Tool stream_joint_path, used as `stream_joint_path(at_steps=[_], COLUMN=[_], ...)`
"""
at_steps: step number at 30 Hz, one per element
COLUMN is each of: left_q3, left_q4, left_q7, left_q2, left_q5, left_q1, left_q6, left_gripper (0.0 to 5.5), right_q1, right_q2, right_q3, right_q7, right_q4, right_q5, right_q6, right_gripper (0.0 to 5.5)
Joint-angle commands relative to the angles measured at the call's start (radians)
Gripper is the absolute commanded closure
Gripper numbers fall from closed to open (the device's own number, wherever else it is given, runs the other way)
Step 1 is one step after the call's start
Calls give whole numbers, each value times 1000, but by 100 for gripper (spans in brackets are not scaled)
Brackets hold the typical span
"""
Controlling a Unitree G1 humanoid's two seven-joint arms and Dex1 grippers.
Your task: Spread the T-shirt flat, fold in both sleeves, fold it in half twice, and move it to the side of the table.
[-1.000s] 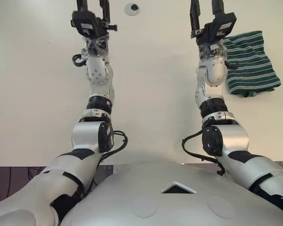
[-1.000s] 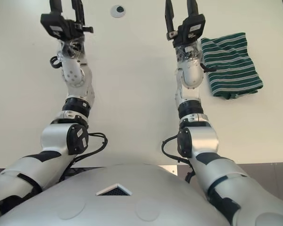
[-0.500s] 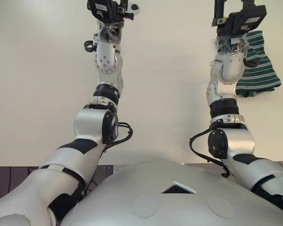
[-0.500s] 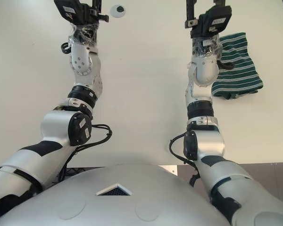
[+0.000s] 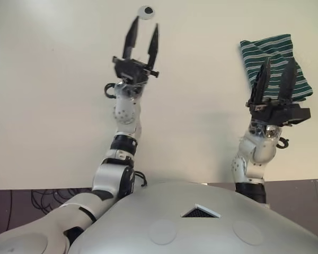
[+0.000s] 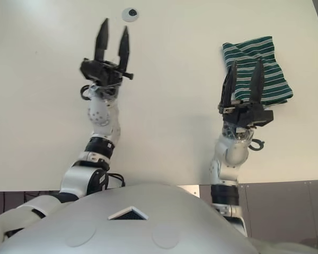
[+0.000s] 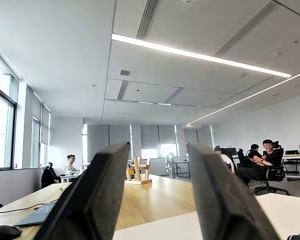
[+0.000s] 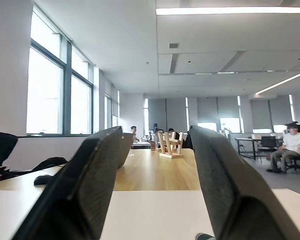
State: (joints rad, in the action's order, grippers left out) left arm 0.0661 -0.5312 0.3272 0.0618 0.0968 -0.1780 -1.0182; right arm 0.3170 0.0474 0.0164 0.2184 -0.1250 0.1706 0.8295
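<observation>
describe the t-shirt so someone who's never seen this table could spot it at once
Start at the pale table and go to its far part on the robot's right, beyond the right gripper. The T-shirt lies there as a compact folded bundle. It is the only cloth, dark green with thin white stripes, unlike the small round disc farther left.

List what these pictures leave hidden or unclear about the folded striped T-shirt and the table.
- Folded green-and-white striped T-shirt: part of its near edge is hidden behind the open right gripper in both eye views; its fold layers cannot be counted.
- Small round white disc with a dark centre: too small to identify.
- White table: its far edge is cut off by the eye views' top edge.
</observation>
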Motion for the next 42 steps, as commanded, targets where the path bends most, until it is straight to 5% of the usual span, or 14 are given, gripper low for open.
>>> stream_joint_path(at_steps=[1,7,11,15,18,28,42], left_q3=[64,16,-82,-197,-156,-194,-223], left_q4=[134,288,184,-145,-185,-441,-609], left_q7=[26,-48,-133,-243,-279,-363,-453], left_q2=[-19,-77,-126,-121,-191,-184,-216], left_q5=[19,-52,-30,28,-131,-136,-161], left_q1=[175,234,-146,-274,-284,-449,-415], left_q6=[61,260,436,457,244,113,-35], left_gripper=[346,346,346,346,346,346,346], right_q1=[114,176,-160,-421,-565,-855,-1064], right_q2=[-19,-26,76,110,155,52,9], right_q3=[43,71,-61,-99,-116,-109,-177], right_q7=[3,-31,-77,-97,-53,44,164], right_q4=[-24,-79,-45,333,410,884,1315], right_q5=[-29,-54,-78,-108,-103,-38,-7], right_q6=[38,-43,-271,-290,-235,-110,-49], right_gripper=[304,304,304,304,304,304,304])
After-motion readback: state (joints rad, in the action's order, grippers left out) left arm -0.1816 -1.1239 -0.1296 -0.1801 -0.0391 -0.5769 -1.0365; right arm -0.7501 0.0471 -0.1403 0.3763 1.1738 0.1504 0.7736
